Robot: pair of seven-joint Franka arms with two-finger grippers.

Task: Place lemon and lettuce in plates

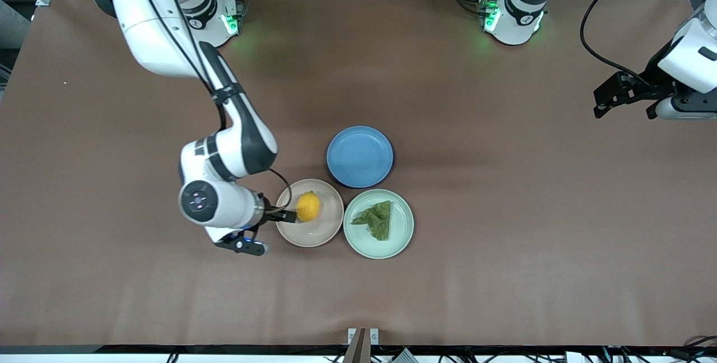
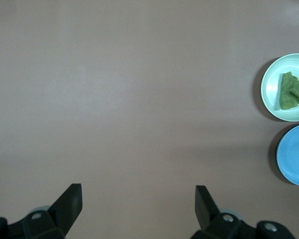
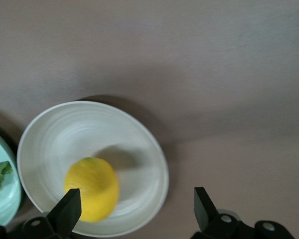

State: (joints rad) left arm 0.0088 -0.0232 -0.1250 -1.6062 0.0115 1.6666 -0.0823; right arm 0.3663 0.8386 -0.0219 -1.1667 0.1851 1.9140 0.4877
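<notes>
Your desk (image 1: pixel 504 251) is covered in plain brown and fills nearly the whole front frame. Three plates sit directly on it, clustered just below the centre. The blue plate (image 1: pixel 359 156) is uppermost. Below it, the pink-beige plate (image 1: pixel 327 231) and the mint green plate (image 1: pixel 400 237) lie side by side, rims almost touching, pink-beige toward the frame's left. You can see both robot bases standing at the desk's top edge, at upper left and upper right.
</notes>
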